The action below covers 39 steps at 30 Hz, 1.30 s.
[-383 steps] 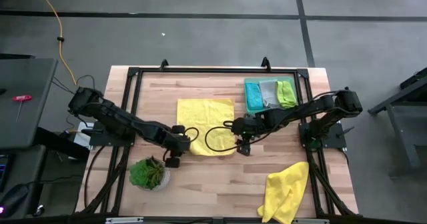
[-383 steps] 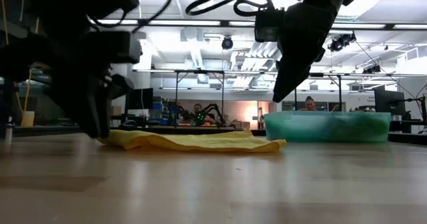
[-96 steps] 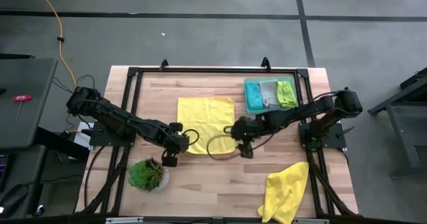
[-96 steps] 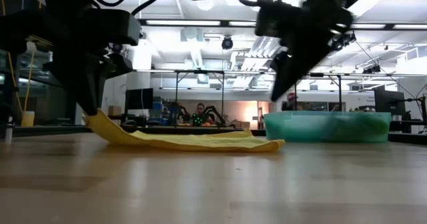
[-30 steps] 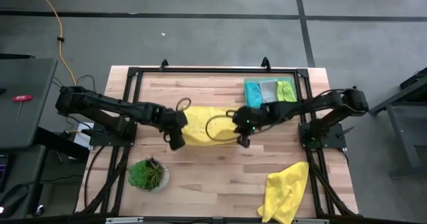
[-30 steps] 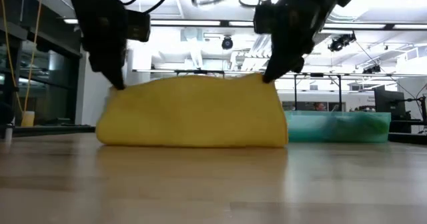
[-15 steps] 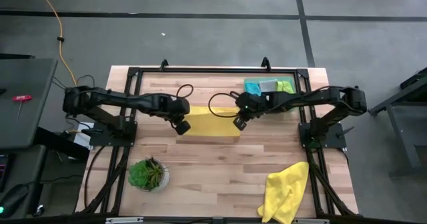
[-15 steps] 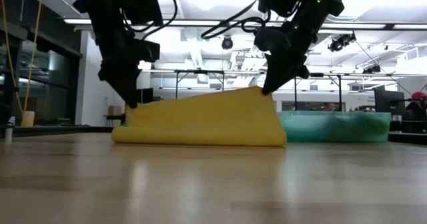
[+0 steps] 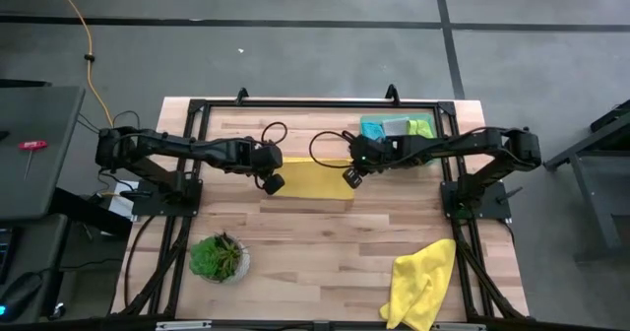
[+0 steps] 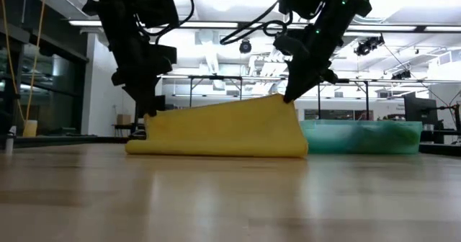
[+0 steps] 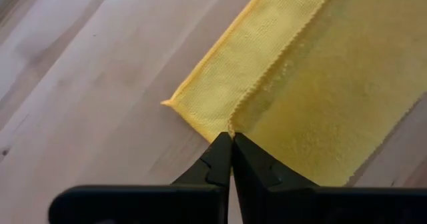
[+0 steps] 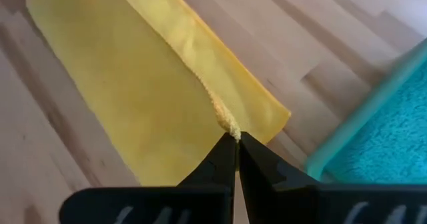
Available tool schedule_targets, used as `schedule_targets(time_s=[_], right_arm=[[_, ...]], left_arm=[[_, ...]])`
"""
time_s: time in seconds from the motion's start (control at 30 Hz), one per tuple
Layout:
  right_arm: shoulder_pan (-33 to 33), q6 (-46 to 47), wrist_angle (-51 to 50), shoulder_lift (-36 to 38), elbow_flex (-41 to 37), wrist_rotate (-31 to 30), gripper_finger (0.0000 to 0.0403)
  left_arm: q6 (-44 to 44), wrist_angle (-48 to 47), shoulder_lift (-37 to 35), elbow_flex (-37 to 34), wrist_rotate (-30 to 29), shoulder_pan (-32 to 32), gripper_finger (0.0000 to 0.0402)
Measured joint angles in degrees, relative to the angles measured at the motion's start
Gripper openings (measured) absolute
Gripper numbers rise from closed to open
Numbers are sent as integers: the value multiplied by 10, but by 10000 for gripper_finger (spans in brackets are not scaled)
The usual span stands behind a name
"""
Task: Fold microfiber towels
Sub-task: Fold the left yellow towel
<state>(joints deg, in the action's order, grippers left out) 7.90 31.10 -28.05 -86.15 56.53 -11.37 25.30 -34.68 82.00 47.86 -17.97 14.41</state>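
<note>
1. At the table's left front stands a small leafy green potted plant (image 9: 219, 257), well apart from both arms and nearer the left arm's fingers than the right's.
2. The left gripper (image 9: 273, 182) sits just beside the left end of the folded bright yellow microfiber towel (image 9: 313, 178). In the left wrist view its two dark fingers (image 11: 217, 163) are pressed together, with the towel's upper-layer corner pinched at their tips (image 11: 231, 135); the lower layer's corner juts out past the fingertips onto the light wooden table (image 11: 80, 84).
3. The folded yellow towel lies between the two grippers as a narrow strip doubled over on itself. In the low view (image 10: 223, 130) its top edge hangs from both sets of fingers, lower at the left gripper (image 10: 148, 114) and higher at the right gripper (image 10: 288, 98), while its folded bottom rests on the table.
4. The right gripper (image 9: 350, 176) is at the strip's right end. In the right wrist view its fingers (image 12: 223, 161) are closed tight on the upper layer's edge at their tips (image 12: 234, 135).
5. Just beyond the right fingers stands a teal translucent plastic bin (image 9: 370, 126) holding teal, pale grey and lime green cloths (image 9: 396, 126).
6. A second, crumpled yellow microfiber towel (image 9: 421, 284) lies at the table's right front, well apart from both grippers.
</note>
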Motion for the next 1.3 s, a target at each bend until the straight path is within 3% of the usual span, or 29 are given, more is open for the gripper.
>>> schedule_targets(time_s=[0.7,0.83,1.0,1.17,1.3], right_arm=[[6,42,7,-56,0,-63,4],[11,49,9,-56,0,-66,37],[11,49,13,-56,0,-78,105],[11,46,13,-56,0,-78,160],[11,45,10,-51,0,-77,177]], left_arm=[[0,3,0,0,-57,1,13],[-9,2,0,0,-63,2,13],[-15,2,0,0,-67,2,27],[-48,2,0,0,-68,2,68],[-70,12,0,0,-71,9,108]])
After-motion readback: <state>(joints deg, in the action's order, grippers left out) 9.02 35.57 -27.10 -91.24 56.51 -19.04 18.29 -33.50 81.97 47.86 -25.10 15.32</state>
